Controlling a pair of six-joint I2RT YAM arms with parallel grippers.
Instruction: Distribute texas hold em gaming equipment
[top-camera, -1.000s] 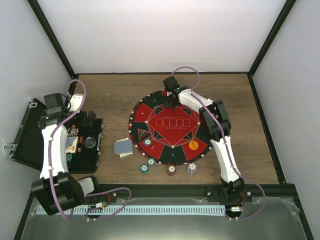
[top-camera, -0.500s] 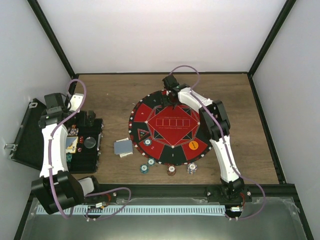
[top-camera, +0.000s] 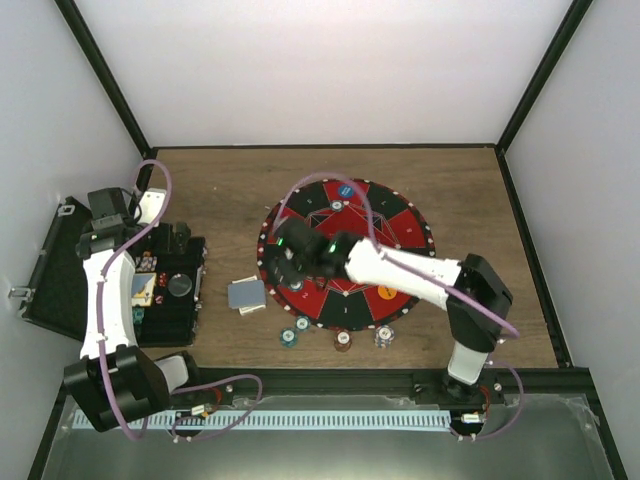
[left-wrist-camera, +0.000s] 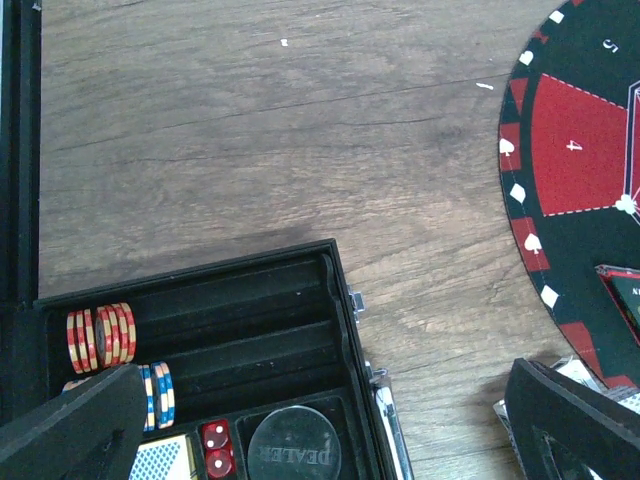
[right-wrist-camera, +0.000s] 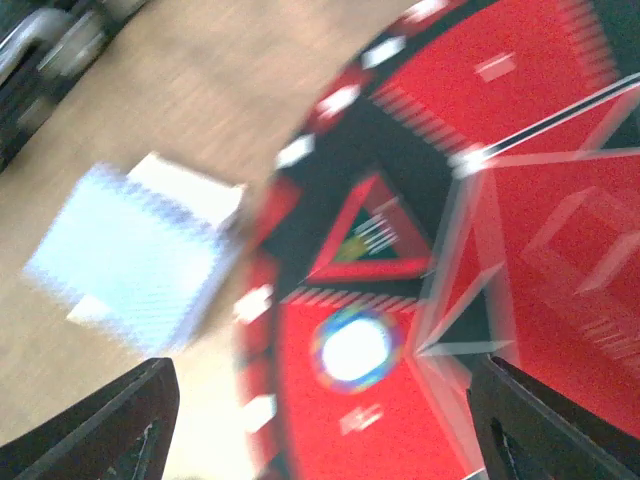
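Distribution partway: poker chips (top-camera: 342, 340) lie beside the round mat's (top-camera: 350, 308) near rim. The card deck (top-camera: 246, 295) and stacked chips (left-wrist-camera: 101, 334) in the case (left-wrist-camera: 300, 300) are undealt. Both the left gripper (left-wrist-camera: 325, 425) and right gripper (right-wrist-camera: 320, 425) are released and empty.

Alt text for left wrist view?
Open left gripper hovers over a black hinged case holding striped red and blue poker chips, two red dice and a round black dealer button; a round red and black poker mat lies to its right.
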